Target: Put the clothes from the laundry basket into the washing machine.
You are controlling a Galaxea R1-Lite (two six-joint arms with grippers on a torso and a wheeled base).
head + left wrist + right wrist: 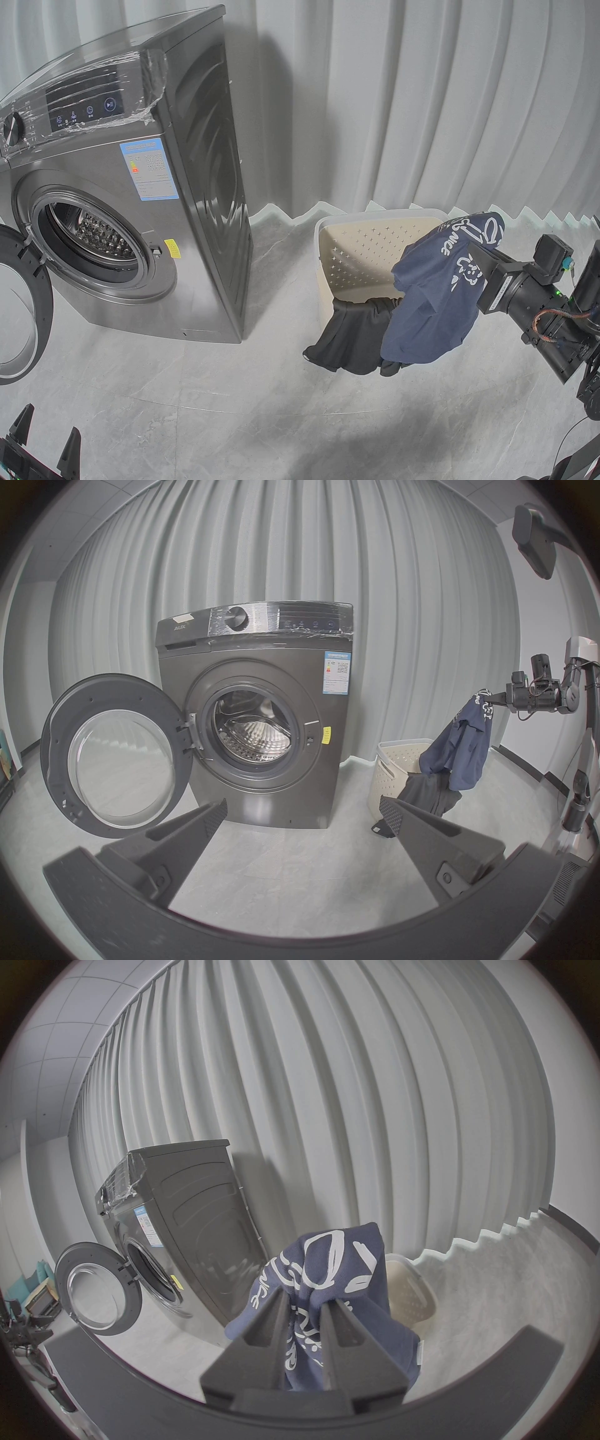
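Grey metal stands farthest to my left: the washing machine [125,187], its round door [25,312] swung wide and the drum [94,234] open behind it, with no cloth inside that I can see. My left pincer [50,422] hangs low over the floor in front of that door, fingers spread wide with nothing between them. Further right, well apart from the machine, the cream laundry basket [375,215] sits by the curtain. A black garment [350,337] spills over its front rim down to the floor. Over it hangs the navy printed shirt [431,306], lifted above the basket; whether its lower hem touches the black cloth I cannot tell. My right pincer [306,1300] is pinched narrow on a bunched fold near the shirt's top, and the rest dangles free. I judge this to be the carrying step: one piece is out of the basket and not yet delivered, with the black one left to fetch. The next move calls for lifting until the hem clears the black garment, swinging left across the floor to the open drum, and pushing the shirt well inside before I let go.
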